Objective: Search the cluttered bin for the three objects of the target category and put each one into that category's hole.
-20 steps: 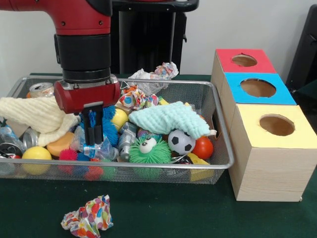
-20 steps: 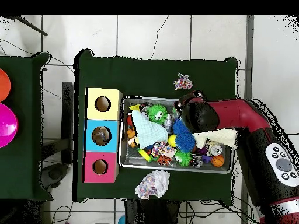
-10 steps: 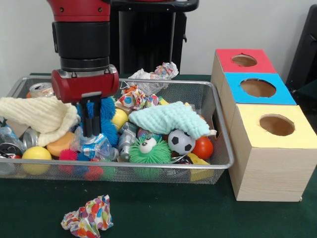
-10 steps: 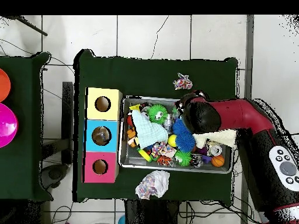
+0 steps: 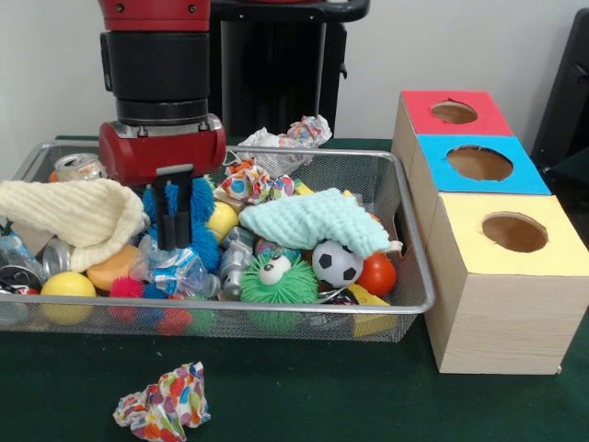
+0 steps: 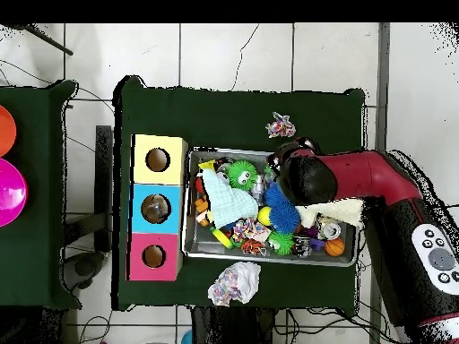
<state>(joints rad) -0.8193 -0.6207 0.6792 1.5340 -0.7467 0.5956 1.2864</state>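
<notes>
The wire mesh bin (image 5: 276, 308) lies on the green table, full of toys, cloths and cans; it also shows in the overhead view (image 6: 273, 258). A crushed clear bottle with blue markings (image 5: 181, 273) lies at the bin's front left. My gripper (image 5: 172, 241) hangs at a slight tilt over it, fingers close together with their tips at the bottle's top. In the overhead view the arm (image 6: 309, 179) hides the gripper. Another clear plastic piece (image 5: 11, 250) shows at the bin's left edge. The red-topped box's hole (image 5: 454, 112) is at the far right, and also shows in the overhead view (image 6: 153, 256).
A blue spiky ball (image 5: 198, 221) sits behind the gripper. A yellow cloth (image 5: 74, 212), a mint cloth (image 5: 313, 221), a soccer ball (image 5: 336, 262) and a green spiky ball (image 5: 276, 276) lie in the bin. The blue-topped (image 5: 479, 163) and yellow-topped (image 5: 513, 232) boxes stand right. A paper wad (image 5: 164, 405) lies in front.
My gripper has risen a little out of the clutter and shifted slightly. The crushed bottle under it has barely moved.
</notes>
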